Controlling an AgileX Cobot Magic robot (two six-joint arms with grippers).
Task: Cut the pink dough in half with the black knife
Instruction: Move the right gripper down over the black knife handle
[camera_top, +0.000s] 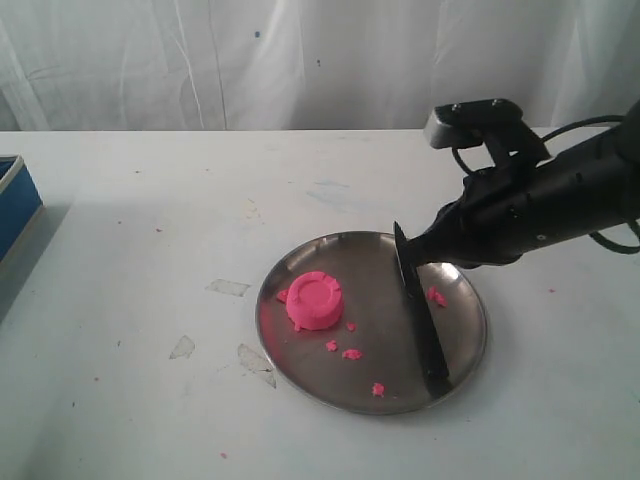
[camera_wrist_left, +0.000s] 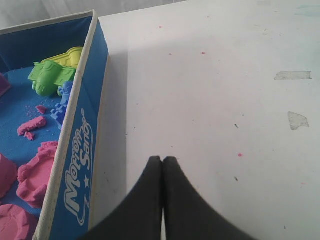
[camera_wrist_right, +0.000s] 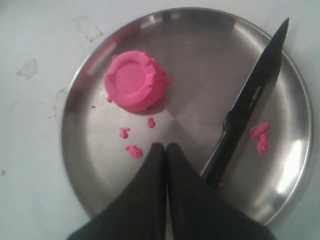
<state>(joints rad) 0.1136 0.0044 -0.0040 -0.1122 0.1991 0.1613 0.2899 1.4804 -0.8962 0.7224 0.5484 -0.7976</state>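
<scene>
The pink dough (camera_top: 314, 300) (camera_wrist_right: 134, 80) is one whole round puck with a ridged top, sitting on the left part of the steel plate (camera_top: 370, 258) (camera_wrist_right: 200, 55). The black knife (camera_top: 425, 330) (camera_wrist_right: 252, 97) lies flat on the plate's right part, its pointed tip toward the back. My right gripper (camera_top: 418, 252) (camera_wrist_right: 165, 146) is shut and empty. It hovers over the plate beside the knife's handle, between knife and dough. My left gripper (camera_wrist_left: 162, 159) is shut and empty over bare table, far from the plate; the exterior view does not show it.
Small pink crumbs (camera_top: 352, 353) dot the plate, some to the right of the knife (camera_wrist_right: 260, 136). A blue sand box (camera_wrist_left: 82, 130) (camera_top: 15, 200) holding pink dough and plastic moulds stands at the table's left edge. Tape scraps (camera_top: 228, 288) lie left of the plate.
</scene>
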